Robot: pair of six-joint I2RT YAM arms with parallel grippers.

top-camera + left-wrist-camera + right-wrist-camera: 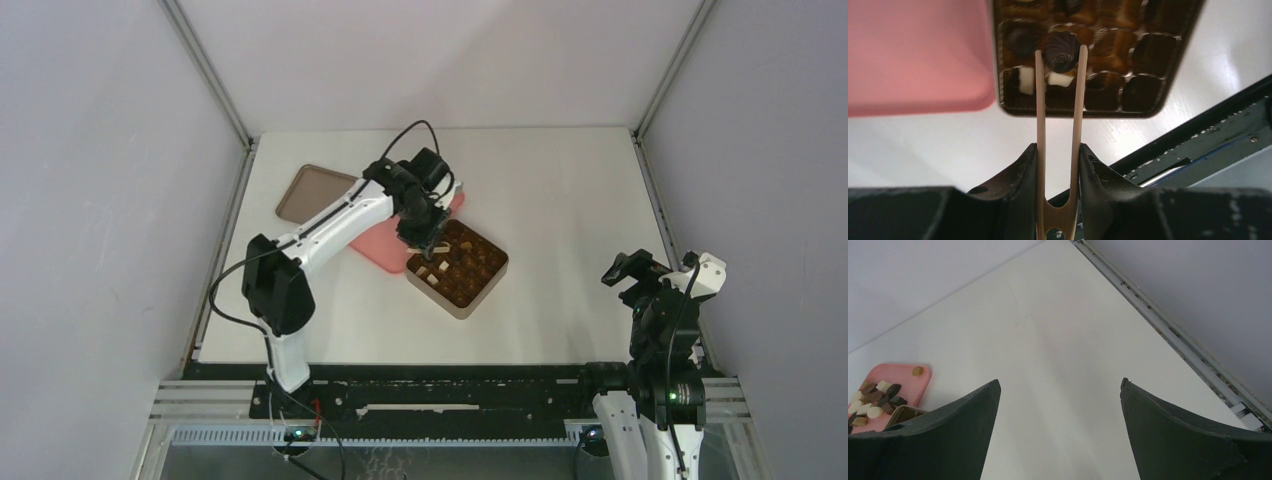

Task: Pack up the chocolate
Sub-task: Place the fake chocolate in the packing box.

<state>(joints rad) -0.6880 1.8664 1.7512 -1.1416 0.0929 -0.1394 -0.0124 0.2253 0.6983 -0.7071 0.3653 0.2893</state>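
Observation:
My left gripper (1058, 150) is shut on thin wooden tongs (1040, 115). The tong tips pinch a dark brown chocolate (1062, 50) above the near-left cells of the square tin (1153, 107) with its dark gridded insert. White pieces (1026, 80) lie in two cells below. In the top view the left gripper (420, 225) hangs over the tin's (470, 306) left corner. More chocolates (873, 400) lie on the pink tray (900, 376). My right gripper (1059, 385) is open and empty, raised near the right table edge, also in the top view (640, 275).
A pink tray (375, 250) lies just left of the tin. A brown lid or tray (305, 192) lies at the back left. Walls enclose the white table (560, 190) on three sides, with a black rail (440, 372) along the near edge.

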